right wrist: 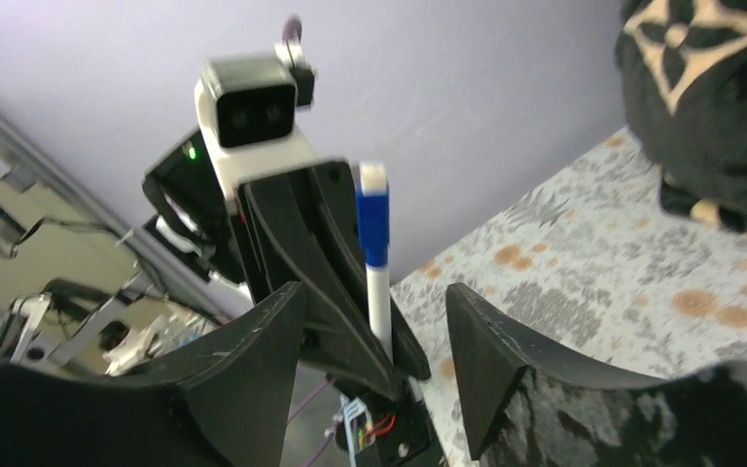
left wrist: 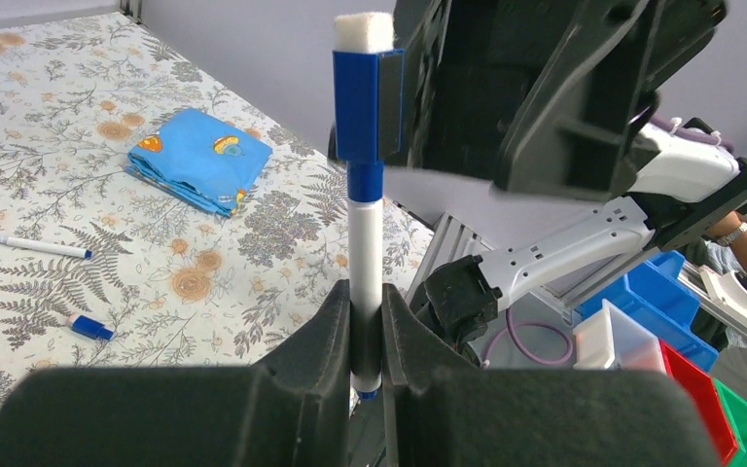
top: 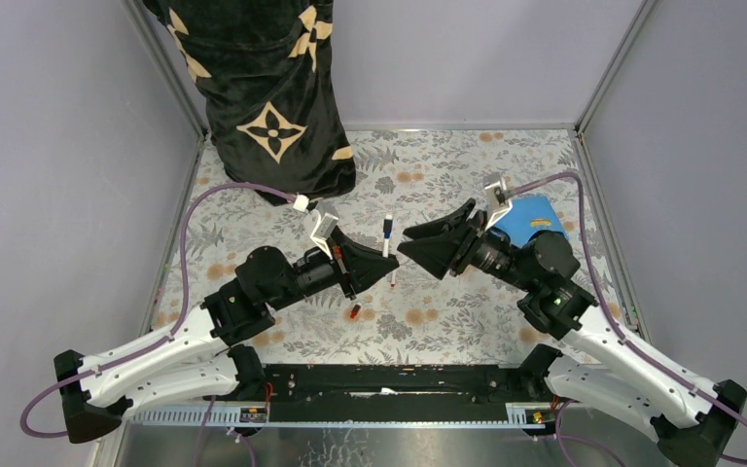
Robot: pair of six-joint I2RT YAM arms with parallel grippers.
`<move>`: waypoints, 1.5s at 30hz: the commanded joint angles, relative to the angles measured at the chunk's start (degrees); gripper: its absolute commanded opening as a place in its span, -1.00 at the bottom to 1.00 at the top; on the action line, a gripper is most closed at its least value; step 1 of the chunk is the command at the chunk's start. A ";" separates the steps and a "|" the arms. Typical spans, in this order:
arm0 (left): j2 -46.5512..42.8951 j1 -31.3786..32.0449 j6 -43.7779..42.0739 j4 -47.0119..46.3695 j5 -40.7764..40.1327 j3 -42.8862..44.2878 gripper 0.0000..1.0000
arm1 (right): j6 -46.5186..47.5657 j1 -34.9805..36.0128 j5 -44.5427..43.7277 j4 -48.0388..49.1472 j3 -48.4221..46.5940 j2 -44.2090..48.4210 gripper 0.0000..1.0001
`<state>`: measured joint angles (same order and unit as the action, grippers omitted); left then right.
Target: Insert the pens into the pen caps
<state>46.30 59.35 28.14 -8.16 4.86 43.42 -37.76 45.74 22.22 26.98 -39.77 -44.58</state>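
My left gripper is shut on the lower barrel of a white pen and holds it upright above the table. A blue cap with a white felt end sits on the pen's top. In the top view the left gripper and this pen are at mid-table. My right gripper is open and empty, facing the pen and its cap; it sits just right of them in the top view. A second pen and a loose blue cap lie on the table.
A folded blue cloth lies at the right back of the floral table. A small red piece, cap or pen end, lies in front of the left gripper. A black patterned robe hangs at the back left. Coloured bins stand beyond the table.
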 commanded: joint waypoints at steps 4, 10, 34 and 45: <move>0.06 -0.29 -0.08 -3.51 -0.50 0.80 -1.00 | 4.27 0.32 -8.98 -6.29 -9.87 -0.05 0.45; 0.67 -0.27 -0.39 -3.95 1.27 0.96 -1.00 | 5.48 0.32 -8.22 -12.49 -17.78 -6.02 0.65; 0.64 -0.27 0.57 -4.49 2.25 0.24 -1.00 | 4.77 0.32 3.32 -9.25 -18.42 -10.13 -0.10; 0.29 -0.29 1.00 -5.11 2.42 -0.17 -1.00 | 4.66 0.30 3.76 -10.11 -17.98 -10.67 -0.14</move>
<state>47.18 59.35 28.97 -9.08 6.48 43.38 -33.06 45.76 24.75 14.24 -57.84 -55.66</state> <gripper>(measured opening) 0.180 0.429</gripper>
